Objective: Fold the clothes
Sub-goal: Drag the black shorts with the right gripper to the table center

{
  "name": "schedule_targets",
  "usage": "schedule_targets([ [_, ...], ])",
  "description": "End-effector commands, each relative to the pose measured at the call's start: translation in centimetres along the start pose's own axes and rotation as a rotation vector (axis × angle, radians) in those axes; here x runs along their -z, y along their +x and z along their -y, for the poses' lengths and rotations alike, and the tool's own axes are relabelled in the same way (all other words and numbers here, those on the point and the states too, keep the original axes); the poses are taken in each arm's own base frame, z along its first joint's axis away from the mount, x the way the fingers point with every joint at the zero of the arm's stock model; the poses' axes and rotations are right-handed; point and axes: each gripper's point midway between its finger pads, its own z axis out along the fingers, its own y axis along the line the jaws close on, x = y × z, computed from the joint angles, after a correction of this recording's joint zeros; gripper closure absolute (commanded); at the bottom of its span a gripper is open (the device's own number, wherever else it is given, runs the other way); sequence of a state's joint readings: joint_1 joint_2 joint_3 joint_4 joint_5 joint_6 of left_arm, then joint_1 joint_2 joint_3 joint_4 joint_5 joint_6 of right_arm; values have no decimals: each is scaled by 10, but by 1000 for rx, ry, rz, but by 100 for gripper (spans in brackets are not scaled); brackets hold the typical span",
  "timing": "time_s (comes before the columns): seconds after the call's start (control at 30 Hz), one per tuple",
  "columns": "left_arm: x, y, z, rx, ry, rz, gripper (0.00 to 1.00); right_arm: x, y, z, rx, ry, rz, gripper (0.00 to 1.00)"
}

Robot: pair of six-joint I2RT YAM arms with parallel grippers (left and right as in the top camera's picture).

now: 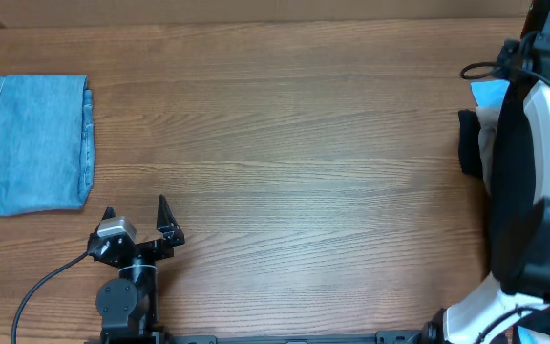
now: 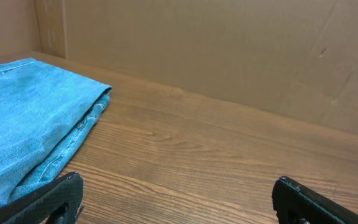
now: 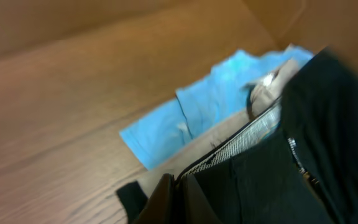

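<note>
Left: folded blue denim garment (image 1: 34,143) on wooden bench (image 1: 304,143); left hand (image 1: 137,208) spread wide, empty; far right: limp black cloth garment (image 3: 260,180); right hand (image 3: 178,190) pinched shut on its edge; we judge it soft, light; best held at corners.

left gripper (image 1: 137,206) jaws spread wide; right gripper (image 3: 178,199) jaws pressed together.

I'm working what looks like a robotics lab cell: wood-grain worktop (image 1: 304,143) fenced by a plain cardboard wall (image 2: 229,56).
</note>
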State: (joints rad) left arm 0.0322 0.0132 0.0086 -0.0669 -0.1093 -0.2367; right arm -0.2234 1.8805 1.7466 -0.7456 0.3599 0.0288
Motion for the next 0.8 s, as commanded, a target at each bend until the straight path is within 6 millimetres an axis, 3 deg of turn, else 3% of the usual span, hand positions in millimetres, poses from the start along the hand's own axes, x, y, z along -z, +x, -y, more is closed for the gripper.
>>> schedule_targets([
  [0.0,0,0,1,-1,6,5,0,76,-38,-46,31,-127,166,96],
  [0.07,0,0,1,-1,6,4,0,107,-39,-83,83,-201,212,96],
  [0.2,0,0,1,-1,6,5,0,174,-15,-194,222,-437,276,96],
  [0.27,0,0,1,-1,6,5,0,224,11,-266,269,-674,293,96],
  [0.33,0,0,1,-1,6,4,0,257,36,-313,294,-844,278,96],
  [0.4,0,0,1,-1,6,5,0,290,82,-377,360,-1038,236,96],
  [0.47,0,0,1,-1,6,5,0,308,128,-421,437,-1127,207,96],
  [0.57,0,0,1,-1,6,5,0,326,191,-460,537,-1187,158,96],
  [0.63,0,0,1,-1,6,5,0,338,217,-472,579,-1217,143,96],
  [0.77,0,0,1,-1,6,4,0,365,241,-482,617,-1289,140,96],
])
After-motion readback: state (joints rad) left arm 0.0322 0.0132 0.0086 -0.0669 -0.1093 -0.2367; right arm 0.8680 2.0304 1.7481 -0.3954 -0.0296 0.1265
